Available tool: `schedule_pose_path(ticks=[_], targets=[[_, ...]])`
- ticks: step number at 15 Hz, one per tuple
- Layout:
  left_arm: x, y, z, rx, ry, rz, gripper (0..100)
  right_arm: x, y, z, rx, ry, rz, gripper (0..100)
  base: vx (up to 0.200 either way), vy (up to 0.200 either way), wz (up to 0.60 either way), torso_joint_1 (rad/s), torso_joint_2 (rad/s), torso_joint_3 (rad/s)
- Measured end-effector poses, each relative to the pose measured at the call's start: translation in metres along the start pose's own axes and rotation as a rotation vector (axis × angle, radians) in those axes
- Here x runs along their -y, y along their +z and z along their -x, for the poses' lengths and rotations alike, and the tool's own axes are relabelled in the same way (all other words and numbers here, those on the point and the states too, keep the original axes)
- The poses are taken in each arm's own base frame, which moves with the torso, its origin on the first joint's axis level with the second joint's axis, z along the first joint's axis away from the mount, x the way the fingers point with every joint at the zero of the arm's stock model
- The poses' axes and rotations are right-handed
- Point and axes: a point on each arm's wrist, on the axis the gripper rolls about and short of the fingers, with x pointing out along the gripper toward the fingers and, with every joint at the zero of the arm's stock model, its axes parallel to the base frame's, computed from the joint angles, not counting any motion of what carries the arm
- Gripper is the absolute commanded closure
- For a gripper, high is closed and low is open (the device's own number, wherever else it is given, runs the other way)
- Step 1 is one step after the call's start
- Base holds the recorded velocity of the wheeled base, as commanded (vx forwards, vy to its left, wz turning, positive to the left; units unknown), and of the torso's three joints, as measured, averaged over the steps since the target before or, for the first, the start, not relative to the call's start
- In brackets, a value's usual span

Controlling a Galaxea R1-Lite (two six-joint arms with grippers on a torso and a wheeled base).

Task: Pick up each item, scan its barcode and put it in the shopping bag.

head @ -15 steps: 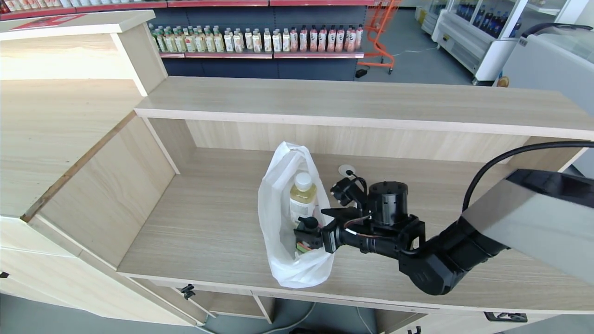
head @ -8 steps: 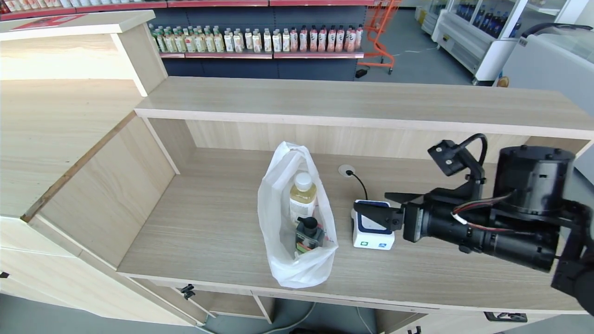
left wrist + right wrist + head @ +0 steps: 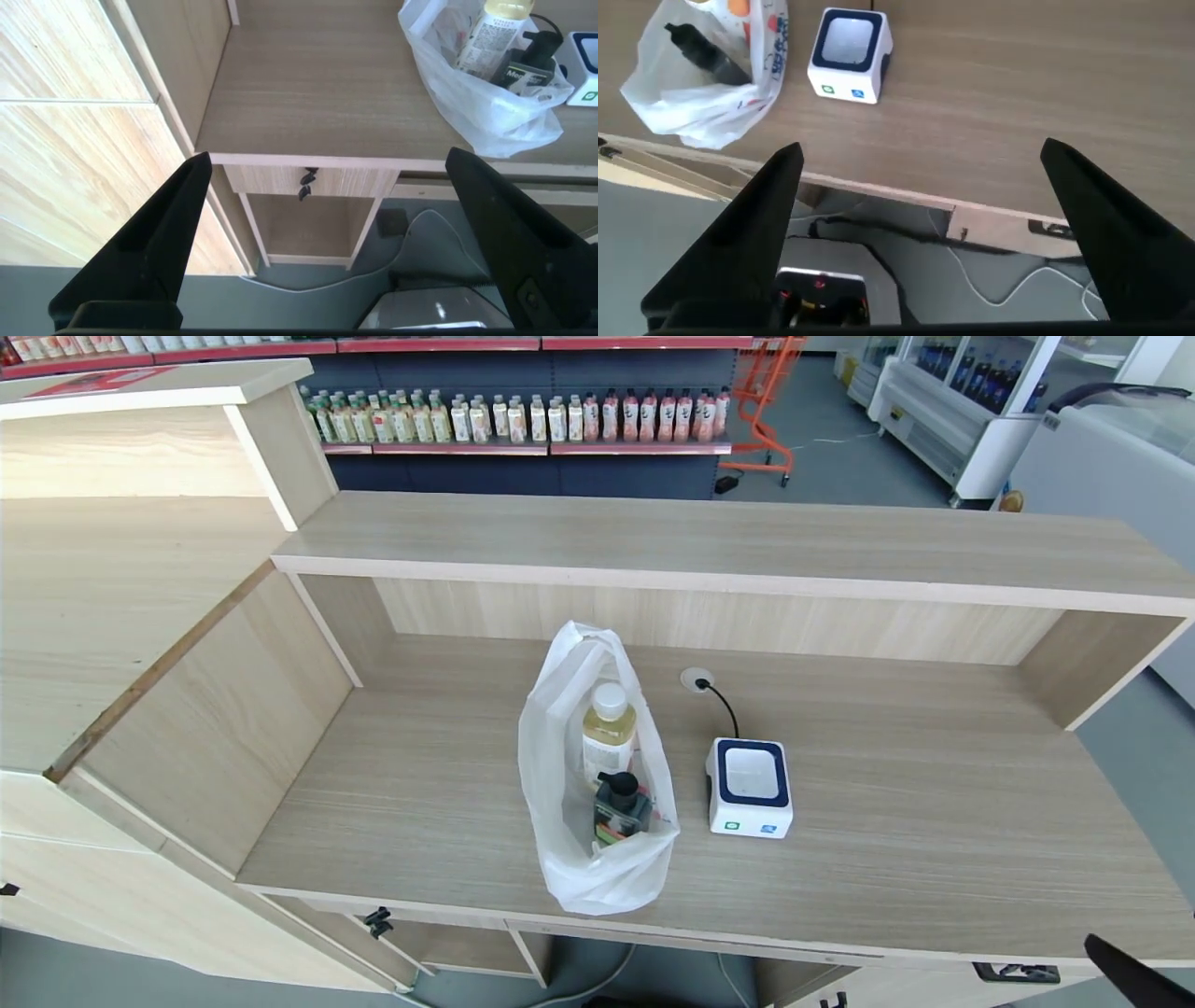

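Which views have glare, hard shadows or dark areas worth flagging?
Head view: even light, no hard shadows on the counter; the scanner has a pale reflection in its window. Left wrist view: the left gripper, open, shows as a dark silhouette against the lit counter. Right wrist view: the same for the right gripper; the space under the counter is dim.

Nothing legible (print too small).

Pale bottle (image 3: 609,733) lower body hidden behind black-capped item (image 3: 620,803), whose base sits behind the shopping bag (image 3: 569,859) front wall, its kind too small to tell; left wrist view: scanner (image 3: 587,75) and bottle cap cut off by frame edge.
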Motion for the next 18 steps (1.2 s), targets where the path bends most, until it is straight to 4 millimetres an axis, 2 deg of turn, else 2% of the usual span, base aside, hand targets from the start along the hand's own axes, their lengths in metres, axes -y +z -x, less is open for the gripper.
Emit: schedule_pose_path(ticks=[1, 3, 4, 6, 7, 18], targets=[[0.000, 0.000, 0.000, 0.000, 0.000, 0.000, 0, 0.001, -0.017, 0.017, 0.026, -0.050, 0.009, 0, 0.000, 0.000, 0.00, 0.000, 0.00, 0.000], [0.000, 0.000, 0.000, 0.000, 0.000, 0.000, 0, 0.000, -0.046, 0.037, 0.079, -0.120, 0.022, 0, 0.000, 0.000, 0.00, 0.000, 0.00, 0.000], [0.000, 0.000, 0.000, 0.000, 0.000, 0.000, 0, -0.001, -0.058, 0.042, 0.089, -0.142, 0.030, 0, 0.000, 0.000, 0.00, 0.000, 0.00, 0.000], [0.000, 0.000, 0.000, 0.000, 0.000, 0.000, 0, -0.002, -0.068, 0.047, 0.143, -0.161, 0.023, 0, 0.000, 0.000, 0.00, 0.000, 0.00, 0.000], [0.000, 0.000, 0.000, 0.000, 0.000, 0.000, 0, -0.002, -0.070, 0.048, 0.164, -0.164, 0.015, 100, 0.000, 0.000, 0.00, 0.000, 0.00, 0.000], [0.000, 0.000, 0.000, 0.000, 0.000, 0.000, 0, -0.003, -0.073, 0.051, 0.207, -0.167, 0.000, 100, 0.000, 0.000, 0.00, 0.000, 0.00, 0.000]])
